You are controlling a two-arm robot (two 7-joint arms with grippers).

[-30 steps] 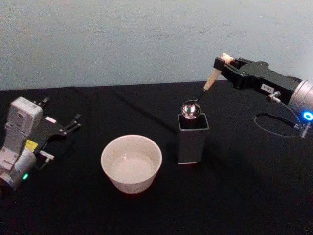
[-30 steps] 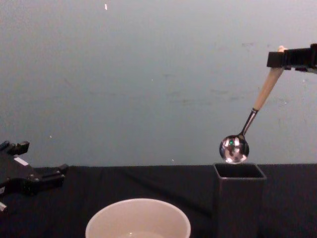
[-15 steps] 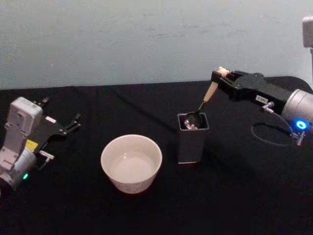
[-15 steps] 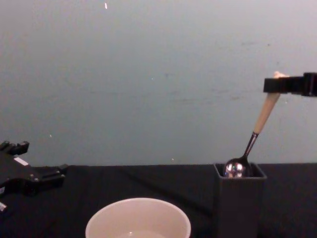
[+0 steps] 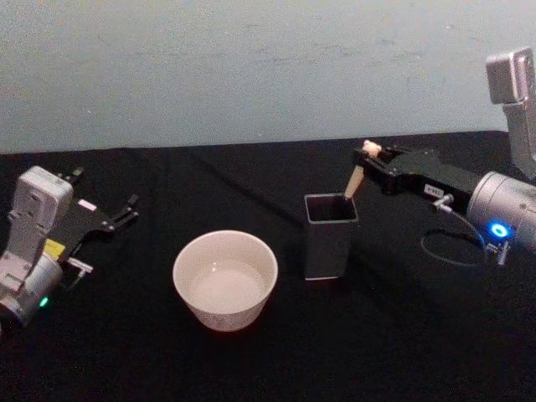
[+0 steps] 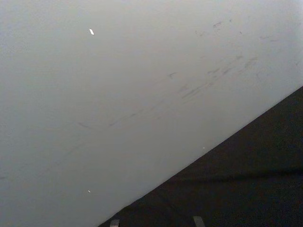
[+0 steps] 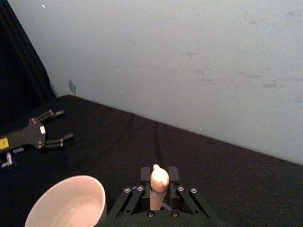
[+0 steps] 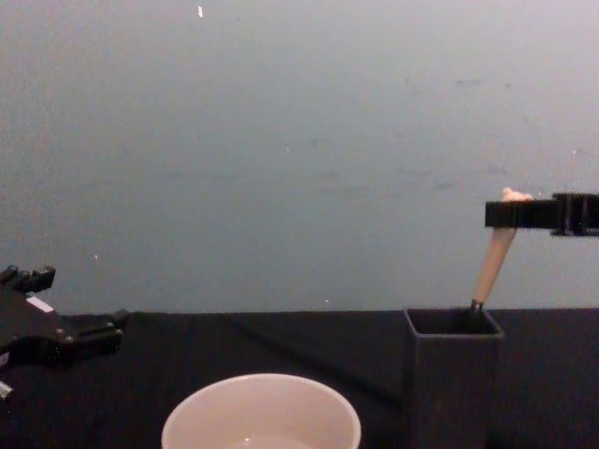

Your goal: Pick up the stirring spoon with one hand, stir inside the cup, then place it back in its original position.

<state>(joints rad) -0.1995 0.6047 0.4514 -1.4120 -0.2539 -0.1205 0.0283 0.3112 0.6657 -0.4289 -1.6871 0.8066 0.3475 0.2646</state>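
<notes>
While your right gripper [image 5: 369, 157] pinches the beige bear-topped metal stirring spoon [image 5: 355, 177] in the right-hand dark grey square holder [image 5: 329, 237], treat it as light, stiff, slippery.

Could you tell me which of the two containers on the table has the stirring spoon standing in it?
The dark grey square holder: the stirring spoon leans in it, held by the right gripper. The round cream cup has none.

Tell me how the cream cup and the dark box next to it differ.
The cup is round, wide, low and cream-white; the holder box is square-sided, tall, narrow and dark grey. The cup holds no utensil, while the stirring spoon leans in the holder box, its beige handle gripped near the top by the right gripper. Both stand upright and open-topped on the black table.
</notes>
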